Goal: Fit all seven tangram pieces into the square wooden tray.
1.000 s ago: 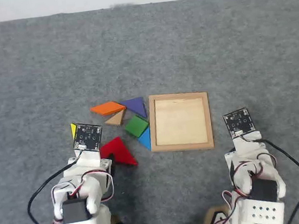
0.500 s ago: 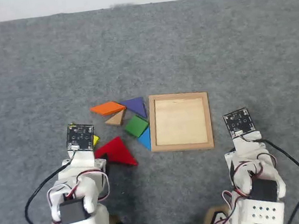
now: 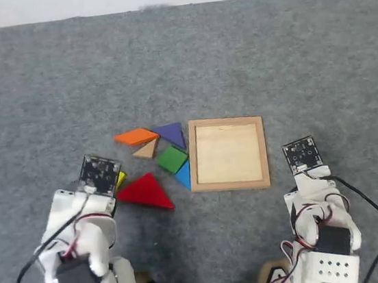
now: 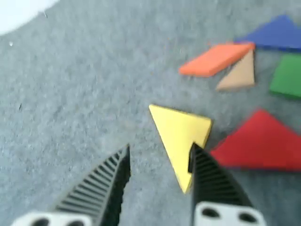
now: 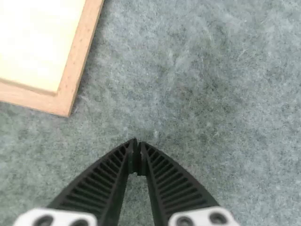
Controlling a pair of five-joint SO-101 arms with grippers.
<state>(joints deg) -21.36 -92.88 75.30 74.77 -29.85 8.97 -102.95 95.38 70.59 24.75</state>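
— Where are the left jaws sitting?
— We are holding them partly open, with nothing gripped, low over the grey tabletop (image 3: pixel 268 56). The yellow triangle (image 4: pixel 181 136) is lying flat just ahead of them. Its narrow corner is pointing in close to one jaw, and we cannot tell whether the two are touching.

— And the other pieces?
— They are lying beyond the yellow one. The red triangle (image 4: pixel 258 141) is just beside it, and farther out are the orange parallelogram (image 4: pixel 214 60), the tan triangle (image 4: pixel 239 75), the green square (image 4: pixel 288 75) and the purple triangle (image 4: pixel 277 33). In the high view the blue triangle (image 3: pixel 184 174) is resting just beside the outer edge of the wooden tray (image 3: pixel 223 119).

— Is anything sitting in the tray?
— No, we are seeing only its bare floor. All seven pieces are waiting outside it on the tabletop.

— How are we expecting the yellow one to handle?
— We are judging it light, stiff and thin, probably painted wood, so a nudge is likely sending it sliding rather than bending it. We are thinking of taking it across two straight edges near its broad middle, with the jaws low on the covering. The pointed corner is offering too little to pinch and may be slipping out.

— And the right jaws?
— We are holding them pressed together on nothing, over bare covering, with a corner of the tray ahead and off to one side.
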